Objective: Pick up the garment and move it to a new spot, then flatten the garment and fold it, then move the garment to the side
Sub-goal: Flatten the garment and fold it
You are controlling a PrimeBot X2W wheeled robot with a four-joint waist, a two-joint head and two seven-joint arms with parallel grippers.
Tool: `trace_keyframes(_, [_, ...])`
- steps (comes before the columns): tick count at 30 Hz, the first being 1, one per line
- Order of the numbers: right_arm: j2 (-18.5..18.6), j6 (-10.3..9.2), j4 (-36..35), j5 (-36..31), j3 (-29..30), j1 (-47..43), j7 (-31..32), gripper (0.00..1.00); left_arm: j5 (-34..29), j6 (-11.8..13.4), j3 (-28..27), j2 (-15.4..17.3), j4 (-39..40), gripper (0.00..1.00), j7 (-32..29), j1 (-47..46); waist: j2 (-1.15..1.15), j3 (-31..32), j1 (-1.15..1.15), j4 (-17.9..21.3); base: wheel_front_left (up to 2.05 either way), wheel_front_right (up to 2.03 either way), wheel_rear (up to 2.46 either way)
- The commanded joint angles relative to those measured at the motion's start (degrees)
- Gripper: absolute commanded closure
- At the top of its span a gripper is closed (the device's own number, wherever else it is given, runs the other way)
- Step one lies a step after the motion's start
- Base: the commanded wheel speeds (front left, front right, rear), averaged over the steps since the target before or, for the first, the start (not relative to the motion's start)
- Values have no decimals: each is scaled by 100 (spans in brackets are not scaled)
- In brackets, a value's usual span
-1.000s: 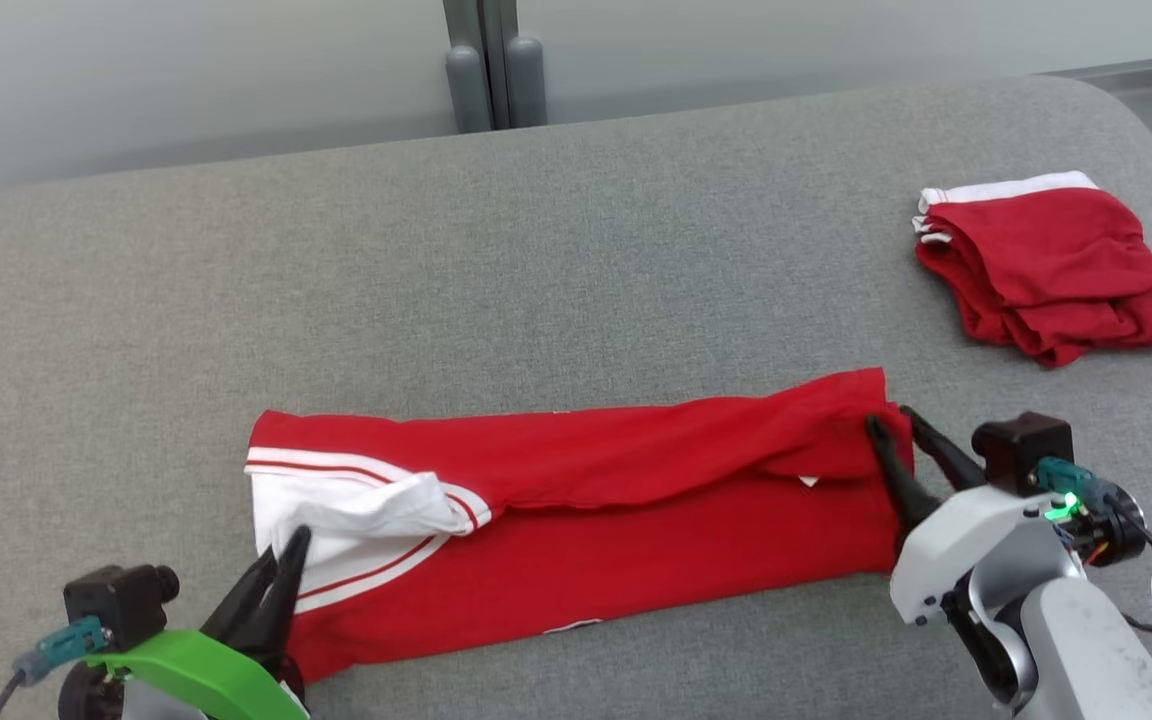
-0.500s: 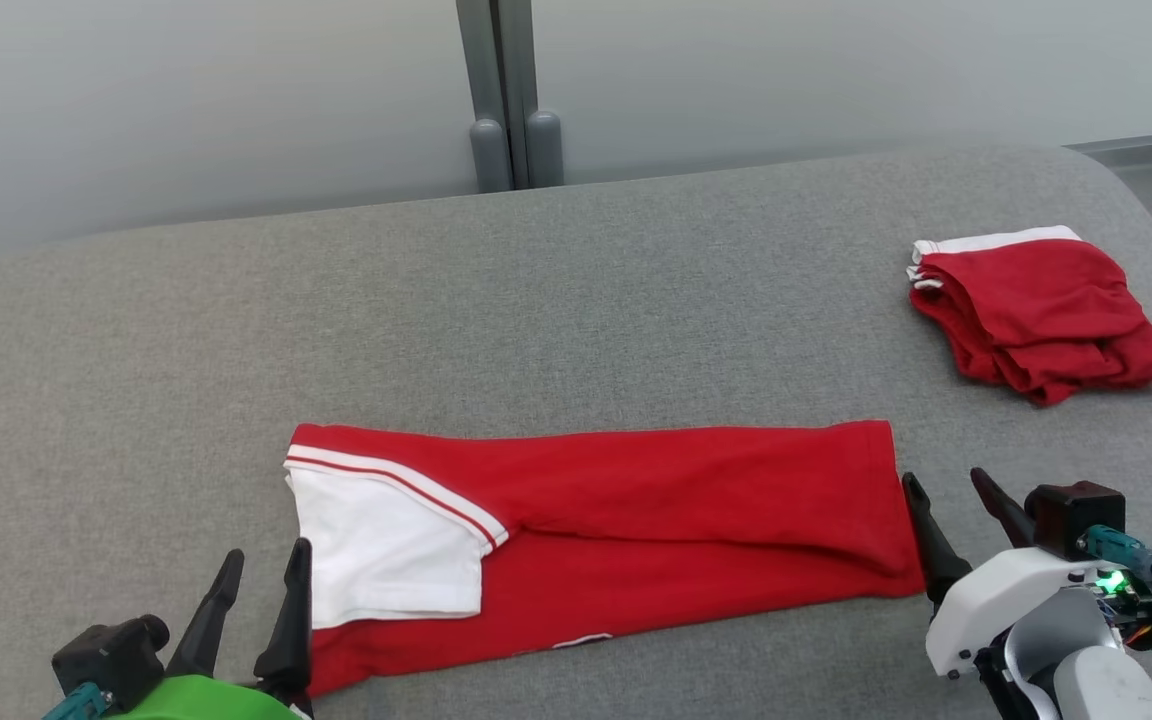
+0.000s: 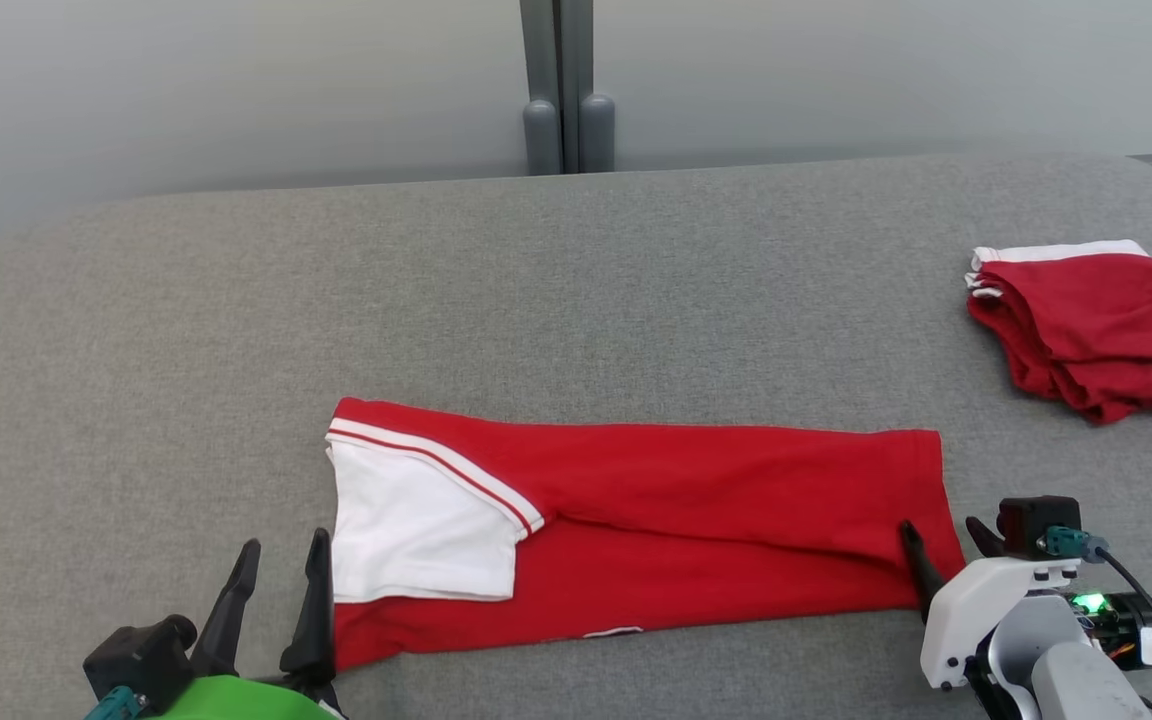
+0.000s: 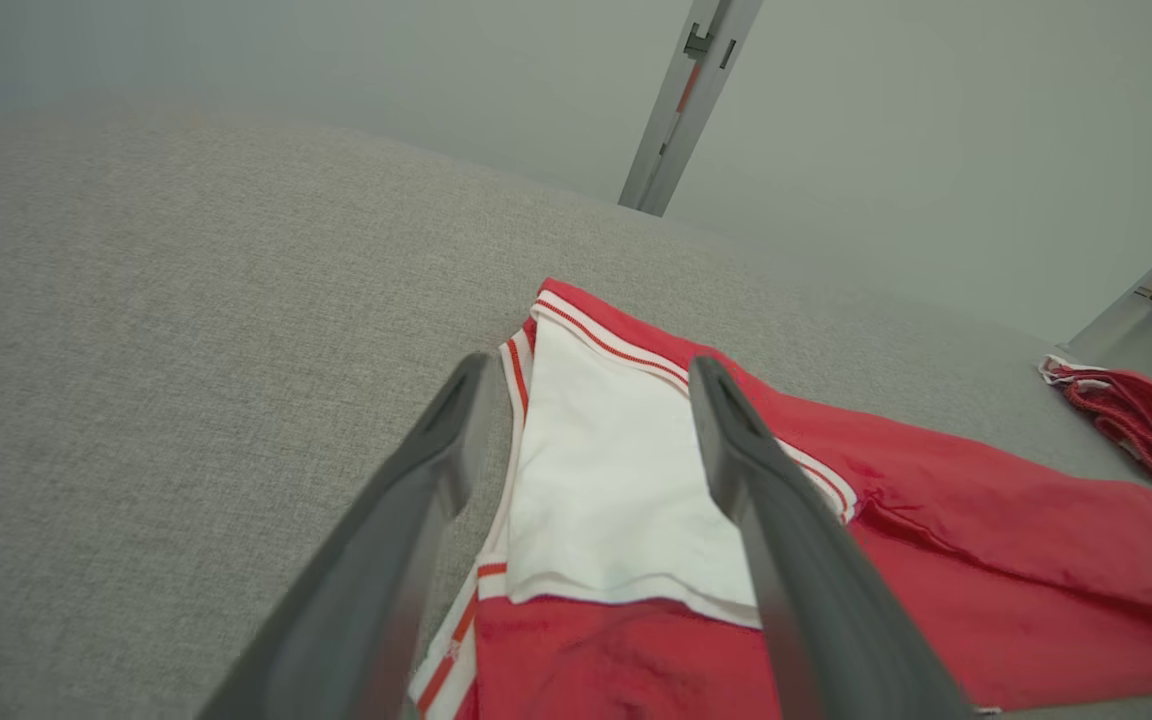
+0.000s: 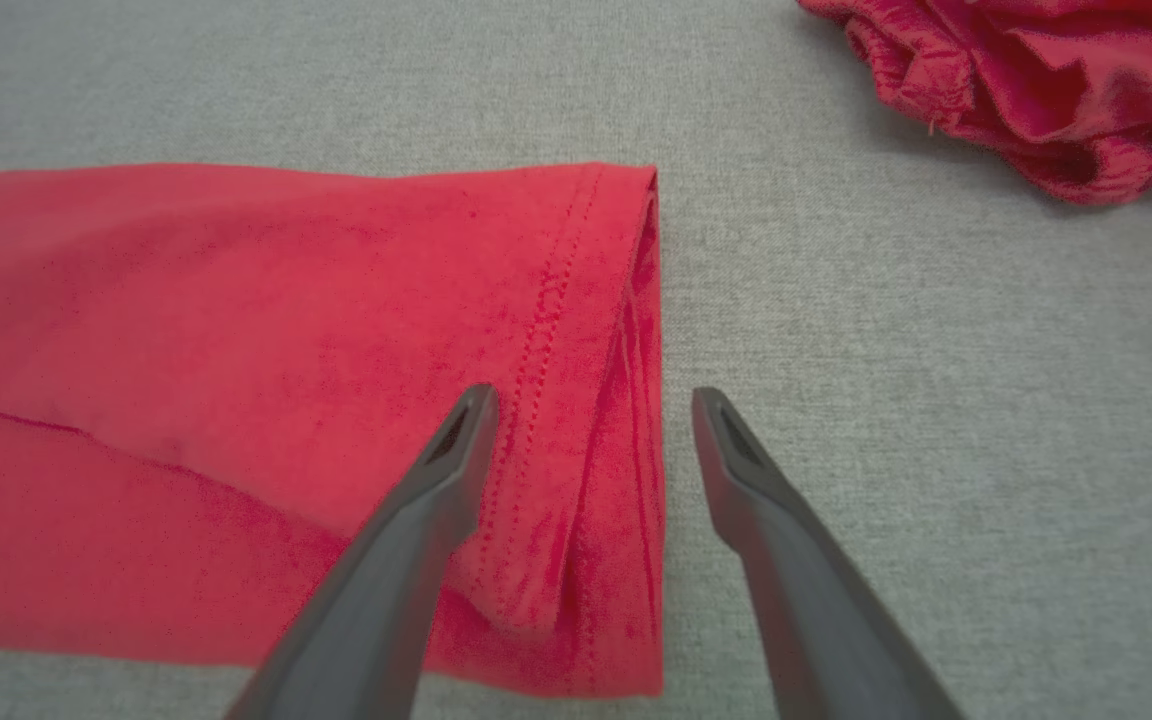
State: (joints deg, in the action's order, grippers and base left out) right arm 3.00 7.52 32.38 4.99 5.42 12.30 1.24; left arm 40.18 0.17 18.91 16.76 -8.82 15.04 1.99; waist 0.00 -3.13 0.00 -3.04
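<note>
Left tool spread wide, pinching nothing; low at near-left, fingers just off left edge of garment, both over bare desk. Right tool likewise spread, empty; straddling stitched hem at garment's right end, one finger above red cloth, other above desk. Contact with cloth: cannot tell for either tool. Garment flat on near half of desk, folded lengthwise into long red band running left to right, white sleeve with red-striped trim on top at left end. Second red garment, white edge showing, folded in small rumpled stack at far right of desk, well apart from first. Desk covered in grey woven fabric, far corners rounded. Behind it pale grey wall, split by grey vertical post reaching down to desk's far edge. Count: two tools, two red garments, one desk, one post.
</note>
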Motion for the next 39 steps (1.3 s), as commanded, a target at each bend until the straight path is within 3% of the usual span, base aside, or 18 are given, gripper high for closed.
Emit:
trace_keyframes(1, [11, -8, 149, -59, 44, 78, -58, 0, -65, -38, -18, -55, -28, 0, 15, -49, 0, -45, 0, -87, 0, 0, 0])
trace_keyframes(4, [5, -8, 500, -119, 56, 174, -85, 0, -149, -100, -64, -103, -92, 0, 16, -67, 0, -45, 0, -142, 0, 0, 0])
trace_keyframes(5, [1, -8, 585, -113, 39, 190, -93, 6, -178, -112, -73, -117, -110, 0, 16, -65, 0, -41, 0, -151, 0, 0, 0])
trace_keyframes(6, [-3, -8, 672, -94, -4, 208, -103, 56, -221, -124, -72, -143, -131, 0, 16, -60, 0, -35, 0, -157, 0, 0, 0])
trace_keyframes(7, [-5, -8, 731, -73, -29, 224, -105, 76, -256, -135, -66, -162, -146, 0, 16, -59, 0, -31, 0, -157, 0, 0, 0])
trace_keyframes(8, [-8, -7, 795, -54, -70, 246, -118, 90, -300, -152, -64, -193, -164, 0, 16, -62, 0, -25, 0, -152, 0, 0, 0])
trace_keyframes(9, [-11, -6, 838, -34, -106, 276, -141, 90, -320, -165, -62, -216, -176, 0, 16, -66, 0, -20, 0, -144, 0, 0, 0])
trace_keyframes(10, [-12, -6, 878, 28, -150, 323, -173, 100, -350, -172, -63, -242, -188, 0, 16, -70, 0, -14, 0, -127, 0, 0, 0])
trace_keyframes(19, [87, -9, 801, 106, -48, 706, -378, 100, -550, -311, -80, -438, -274, 0, 16, -104, 0, 64, 0, 217, 0, 0, 0])
trace_keyframes(27, [496, -9, 129, 184, 480, 475, -37, 100, -694, -422, -154, -601, -353, 0, 16, -118, 0, 116, 0, 544, 0, 0, 0])
trace_keyframes(30, [478, -9, -132, 235, 504, 378, 79, 100, -730, -447, -168, -614, -387, 0, 16, -132, 0, 120, 0, 580, 0, 0, 0])
trace_keyframes(39, [77, -9, -1200, 852, -354, 123, 507, 100, -793, -525, -186, -662, -514, 0, 16, -162, 0, 214, 0, 376, 0, 0, 0])
